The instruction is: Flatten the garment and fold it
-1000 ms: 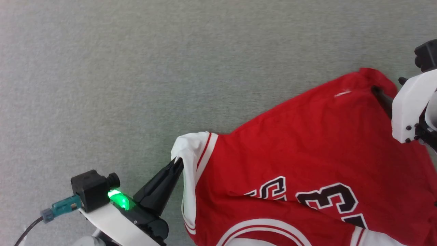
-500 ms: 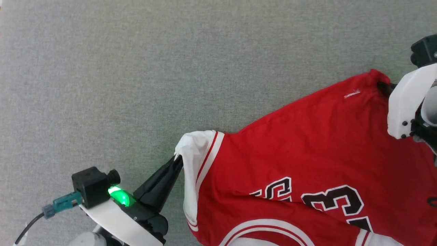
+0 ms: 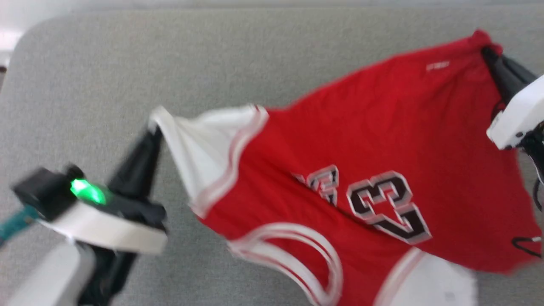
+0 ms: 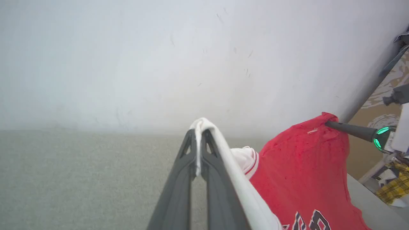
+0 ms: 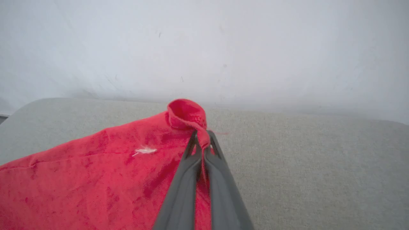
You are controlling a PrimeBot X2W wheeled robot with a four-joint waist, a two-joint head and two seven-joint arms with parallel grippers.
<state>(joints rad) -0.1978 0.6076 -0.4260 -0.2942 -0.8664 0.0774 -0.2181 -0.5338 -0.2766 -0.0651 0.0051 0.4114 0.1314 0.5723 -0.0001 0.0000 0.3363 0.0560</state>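
The garment [image 3: 374, 140] is a red jersey with white sleeves and black-white lettering, stretched above the grey table. My left gripper [image 3: 153, 127] is shut on the tip of the white sleeve [image 3: 199, 148]; the left wrist view shows the white hem [image 4: 199, 126] pinched between the dark fingers [image 4: 182, 172]. At the far right my right gripper [image 3: 486, 51] is shut on the red bottom corner. The right wrist view has that bunched corner [image 5: 187, 115] caught between its fingertips. The garment [image 4: 303, 179] hangs between both grippers, collar side toward me.
A grey felt-covered table [image 3: 106, 63] lies under the cloth, with its rounded far-left corner [image 3: 25, 38] near a pale wall. The left wrist view shows a yellow plaid item [image 4: 393, 191] and brownish floor beyond the table's right edge.
My right gripper closed on the red corner. Both grippers lifted and pulled apart, raising and stretching the garment off the table. The head camera has also shifted, showing the table's far edge.
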